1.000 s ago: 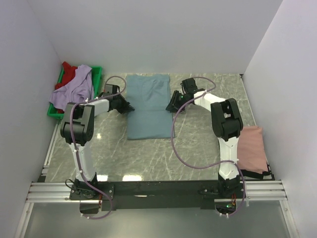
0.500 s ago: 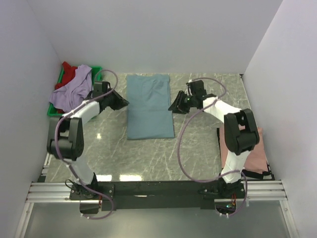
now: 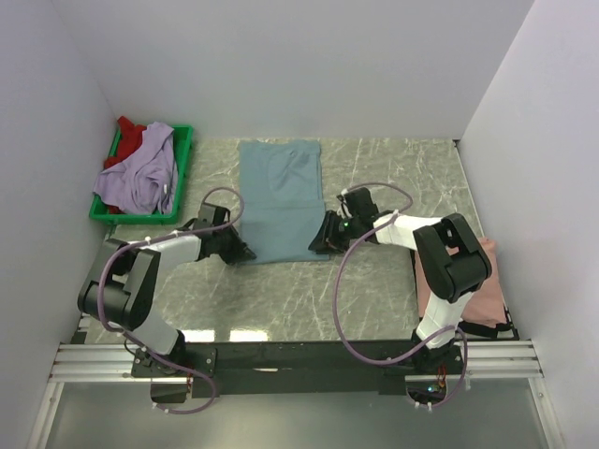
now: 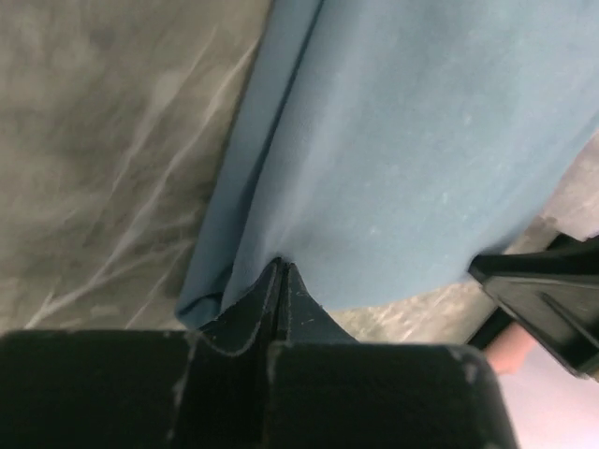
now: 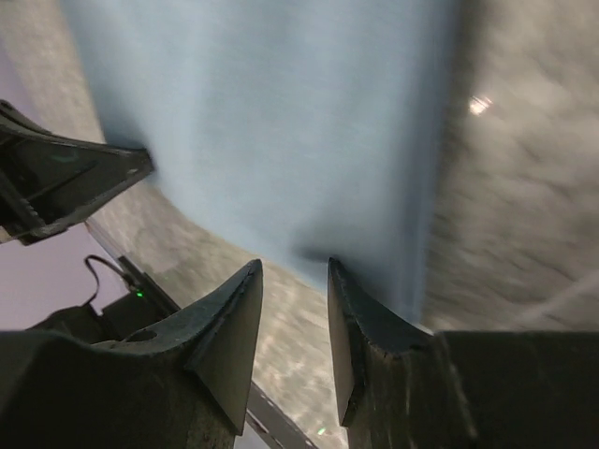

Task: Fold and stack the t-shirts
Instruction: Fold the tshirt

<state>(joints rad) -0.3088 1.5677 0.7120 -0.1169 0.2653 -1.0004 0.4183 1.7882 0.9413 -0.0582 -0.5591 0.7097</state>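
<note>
Two near corners of the blue shirt (image 3: 281,201) are the grasp sites for this step, judged to be the crosswise fold that carries the near hem up to the collar. The shirt lies flat and long at mid-counter (image 3: 281,309), its sides already turned in.

Technique: each hand should take every layer at its corner, since the turned-in sides make the edge several plies thick. A pinch on the top ply alone would likely let the side folds open. Both corners should rise together and travel level toward the far end. The hem should be laid down square on the collar edge, not dragged, so that the lower half does not slide on the smooth counter.

Left hand (image 3: 236,251): at the near-left corner. In the wrist view its fingers (image 4: 245,323) are pressed together, the tips lying on the hem. Creases in the cloth run to the tips, which suggests a pinch on the edge, though the cloth between them is not plainly seen.

Right hand (image 3: 323,240): at the near-right corner. Its fingers (image 5: 229,327) are spread, with blue cloth showing in the gap. Whether they touch the cloth cannot be told, as the view is blurred.

Other shirts: the pink shirt (image 3: 473,276) lies at the right edge, well apart. The lavender shirt (image 3: 140,173) and red shirt (image 3: 131,136) sit heaped in the tray (image 3: 184,140) at far left.
</note>
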